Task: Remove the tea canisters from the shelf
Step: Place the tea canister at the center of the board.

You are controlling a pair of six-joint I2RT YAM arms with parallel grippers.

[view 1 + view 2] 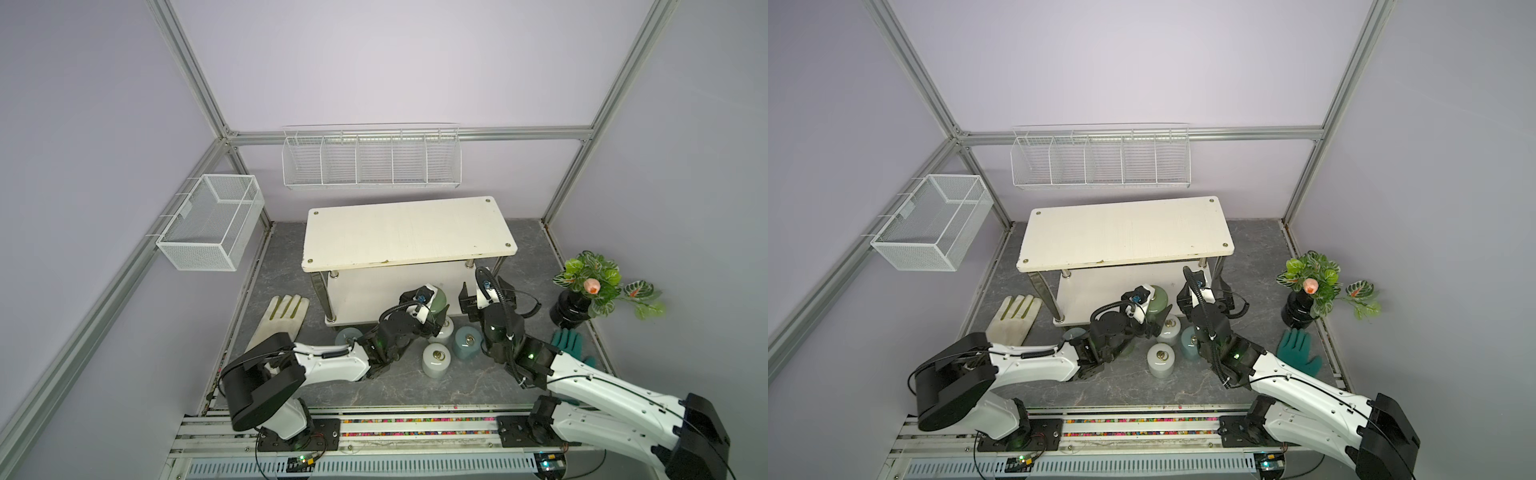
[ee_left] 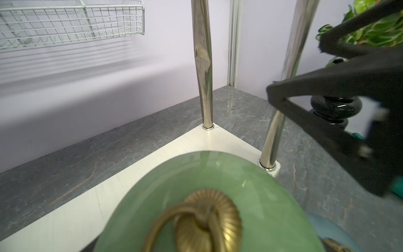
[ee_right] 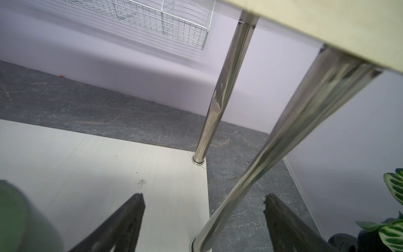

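The shelf has a bare top board in both top views. An olive green tea canister is up in the air at the front of the shelf, and my left gripper is shut on it. Its lid and brass ring fill the left wrist view; the fingers are hidden there. My right gripper is open, its fingers on either side of the shelf's front right chrome leg. On the floor in front stand a white canister, a pale blue one, another white one and another pale blue one.
A plant in a black pot stands at the right, with a teal glove in front of it. A cream glove lies left of the shelf. A wire rack and a mesh basket hang on the walls.
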